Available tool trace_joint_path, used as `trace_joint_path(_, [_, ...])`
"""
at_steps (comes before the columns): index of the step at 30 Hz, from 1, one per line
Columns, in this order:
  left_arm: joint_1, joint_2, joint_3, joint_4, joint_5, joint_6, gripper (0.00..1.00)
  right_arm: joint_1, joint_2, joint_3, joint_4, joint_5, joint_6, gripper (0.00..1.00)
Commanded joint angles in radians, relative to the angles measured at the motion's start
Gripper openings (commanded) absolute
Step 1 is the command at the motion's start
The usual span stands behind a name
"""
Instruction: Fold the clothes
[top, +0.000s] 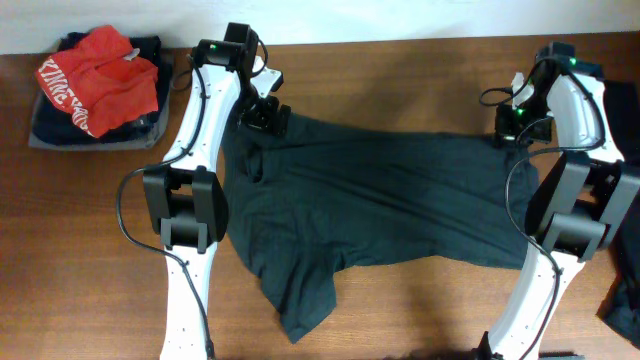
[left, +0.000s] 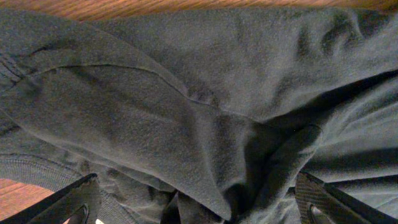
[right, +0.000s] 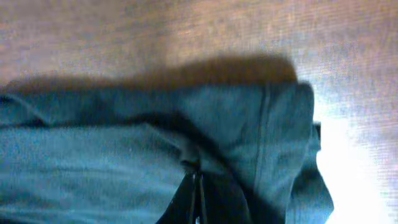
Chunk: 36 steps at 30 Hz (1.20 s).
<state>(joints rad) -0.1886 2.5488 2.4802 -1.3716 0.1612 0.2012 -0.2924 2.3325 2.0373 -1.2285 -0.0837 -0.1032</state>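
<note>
A dark grey T-shirt (top: 380, 200) lies spread across the wooden table, with one part trailing toward the front (top: 305, 300). My left gripper (top: 265, 115) is at the shirt's far left corner. In the left wrist view its fingers (left: 199, 205) are wide apart, with bunched shirt fabric (left: 186, 112) between them. My right gripper (top: 515, 125) is at the shirt's far right corner. In the right wrist view its fingers (right: 196, 186) are pressed together on a fold of the shirt (right: 124, 155), close to the hemmed edge (right: 280, 137).
A pile of folded clothes (top: 60, 125) with a red printed garment (top: 100, 80) on top sits at the far left corner. Another dark item (top: 625, 300) lies at the right edge. Bare wood (top: 80, 270) shows at the front left.
</note>
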Motion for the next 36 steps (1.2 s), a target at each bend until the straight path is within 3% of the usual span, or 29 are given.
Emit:
trace_joint_path(1, [0.002, -0.019, 0.001, -0.002, 0.019, 0.016, 0.99, -0.008, -0.041, 0.019, -0.061, 0.031, 0.053, 0.04])
trace_joint_path(16, [0.002, -0.019, 0.001, -0.029, -0.023, 0.016, 0.98, -0.016, -0.084, 0.02, -0.36, 0.218, 0.276, 0.04])
trace_joint_path(17, [0.002, -0.019, 0.001, -0.035, -0.04, 0.016, 0.94, -0.016, -0.09, 0.02, -0.363, 0.243, 0.286, 0.04])
trace_joint_path(19, [0.002, -0.019, 0.001, -0.051, -0.095, 0.016, 0.71, -0.021, -0.103, 0.02, -0.367, 0.292, 0.309, 0.04])
trace_joint_path(21, [0.003, -0.019, 0.001, -0.063, -0.139, 0.016, 0.56, -0.031, -0.109, 0.02, -0.373, 0.302, 0.323, 0.04])
trace_joint_path(32, [0.084, -0.019, 0.001, -0.149, -0.151, 0.062, 0.38, -0.109, -0.109, 0.02, -0.361, 0.291, 0.322, 0.04])
trace_joint_path(34, [0.102, -0.019, 0.001, -0.158, -0.151, 0.062, 0.39, -0.116, -0.108, 0.02, -0.361, 0.27, 0.321, 0.12])
trace_joint_path(36, [0.114, -0.019, 0.002, -0.159, -0.151, 0.062, 0.44, -0.117, -0.108, 0.02, -0.361, 0.267, 0.322, 0.4])
